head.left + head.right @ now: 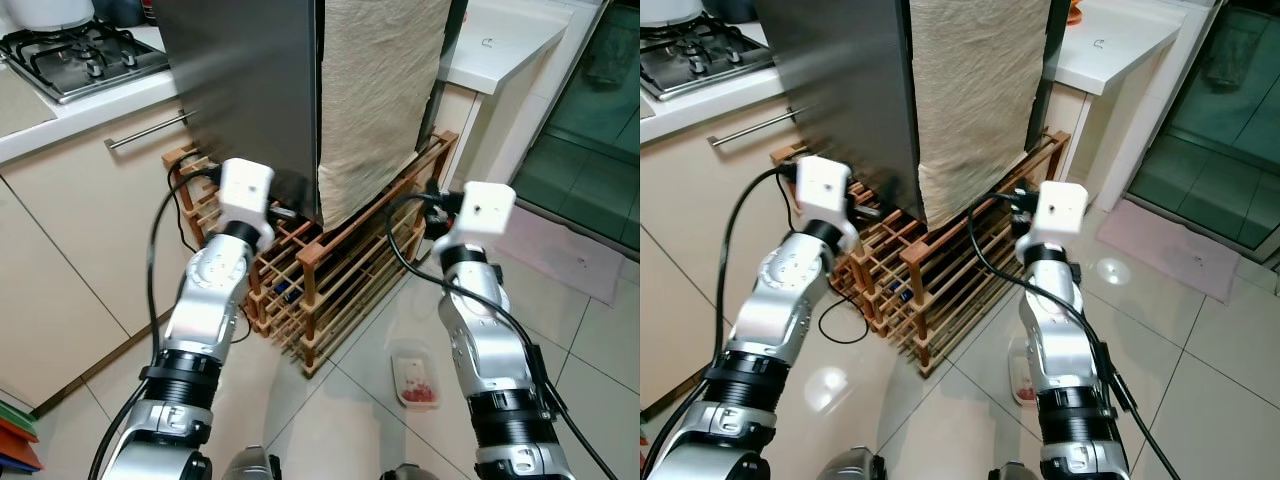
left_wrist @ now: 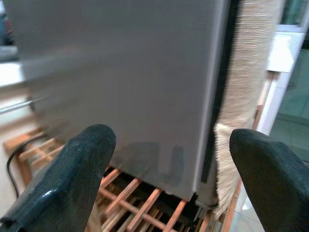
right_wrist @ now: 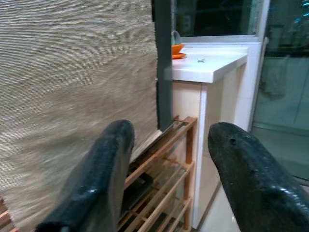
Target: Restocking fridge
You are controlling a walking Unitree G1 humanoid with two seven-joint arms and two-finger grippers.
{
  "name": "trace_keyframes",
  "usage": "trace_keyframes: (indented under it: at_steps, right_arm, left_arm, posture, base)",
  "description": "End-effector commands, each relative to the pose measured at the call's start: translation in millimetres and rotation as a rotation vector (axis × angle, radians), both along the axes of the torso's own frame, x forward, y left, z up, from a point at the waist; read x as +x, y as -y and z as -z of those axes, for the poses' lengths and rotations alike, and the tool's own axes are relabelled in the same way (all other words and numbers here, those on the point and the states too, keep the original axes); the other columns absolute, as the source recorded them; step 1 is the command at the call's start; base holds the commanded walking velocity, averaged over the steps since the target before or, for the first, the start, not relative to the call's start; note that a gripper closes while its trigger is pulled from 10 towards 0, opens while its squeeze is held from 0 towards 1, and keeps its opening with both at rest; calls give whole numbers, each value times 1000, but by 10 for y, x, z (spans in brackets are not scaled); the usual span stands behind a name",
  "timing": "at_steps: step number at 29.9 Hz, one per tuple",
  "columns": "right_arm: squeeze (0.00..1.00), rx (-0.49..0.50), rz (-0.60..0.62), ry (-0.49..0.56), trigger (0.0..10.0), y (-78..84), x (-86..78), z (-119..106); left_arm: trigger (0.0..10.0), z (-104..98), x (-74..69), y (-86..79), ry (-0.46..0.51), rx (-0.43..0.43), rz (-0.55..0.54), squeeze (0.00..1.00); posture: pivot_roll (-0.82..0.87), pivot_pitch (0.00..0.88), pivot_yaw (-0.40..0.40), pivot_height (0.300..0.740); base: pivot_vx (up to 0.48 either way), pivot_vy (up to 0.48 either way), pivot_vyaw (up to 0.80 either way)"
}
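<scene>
Both arms are raised toward the fridge (image 1: 250, 90), a grey steel box sitting on a wooden rack (image 1: 340, 275) just ahead. The left hand (image 2: 169, 179) is spread wide with nothing between its fingers (image 2: 72, 169), pointed at the bottom corner of the grey side, not touching it. The right hand (image 3: 169, 169) is spread wide too and empty, aimed past the right edge of the beige cloth (image 1: 380, 90) hanging down the fridge front (it covers most of that face). A white bench (image 1: 500, 45) stands far right, and a small tray (image 1: 415, 380) lies on the floor.
</scene>
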State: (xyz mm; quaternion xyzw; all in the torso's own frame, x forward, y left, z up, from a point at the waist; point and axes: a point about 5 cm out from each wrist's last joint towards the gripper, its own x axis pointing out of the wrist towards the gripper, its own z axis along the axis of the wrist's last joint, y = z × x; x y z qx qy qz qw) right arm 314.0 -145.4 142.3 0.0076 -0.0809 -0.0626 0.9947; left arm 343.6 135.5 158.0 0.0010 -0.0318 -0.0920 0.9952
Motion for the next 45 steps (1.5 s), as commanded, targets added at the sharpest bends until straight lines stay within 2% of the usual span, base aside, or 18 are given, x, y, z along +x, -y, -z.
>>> trace_keyframes:
  at_steps: [1, 4, 5, 6, 10, 16, 31, 37, 45]
  right_arm:
    - [1000, -13, 13, 56, 10000, 3, -8, -112]
    - [1000, -17, 66, 38, 10000, 49, 4, -106]
    - [157, -14, 58, 38, 10000, 47, 9, -110]
    - [0, -20, 58, 35, 10000, 51, 13, -110]
    - [0, -19, 57, 37, 10000, 62, 18, -113]
    - [0, -17, 53, 46, 10000, 47, 37, -134]
    - [0, -28, 80, 34, 10000, 85, 40, -109]
    - [0, -41, 59, 42, 10000, 51, 38, -115]
    - [0, -46, 38, 40, 10000, 27, 55, -120]
  left_arm:
    - [10000, -15, 14, 65, 0, 16, 22, 0]
    - [10000, -62, -8, 182, 40, 85, 95, 0]
    - [10000, -72, -9, 190, 47, 93, 101, 0]
    - [10000, -79, -11, 195, 52, 99, 106, 0]
    - [10000, -91, -22, 219, 62, 119, 124, 0]
    - [10000, -68, -61, 308, 67, 166, 176, 0]
    - [10000, -105, -43, 331, 81, 175, 172, 0]
    - [10000, -231, -42, 382, 145, 181, 177, 0]
    - [10000, -271, -40, 368, 167, 159, 168, 0]
  posture:
    - [89, 23, 33, 703]
    - [87, 22, 37, 703]
    - [86, 21, 38, 703]
    - [86, 21, 38, 703]
    - [87, 19, 36, 707]
    - [92, 15, 33, 740]
    - [86, 16, 36, 740]
    - [85, 14, 34, 740]
    - [87, 9, 30, 740]
  base:
    - [0, 0, 0]
    - [0, 0, 0]
    - [0, 0, 0]
    - [0, 0, 0]
    - [0, 0, -386]
    - [0, 0, 0]
    - [0, 0, 0]
    - [449, 0, 0]
    - [480, 0, 0]
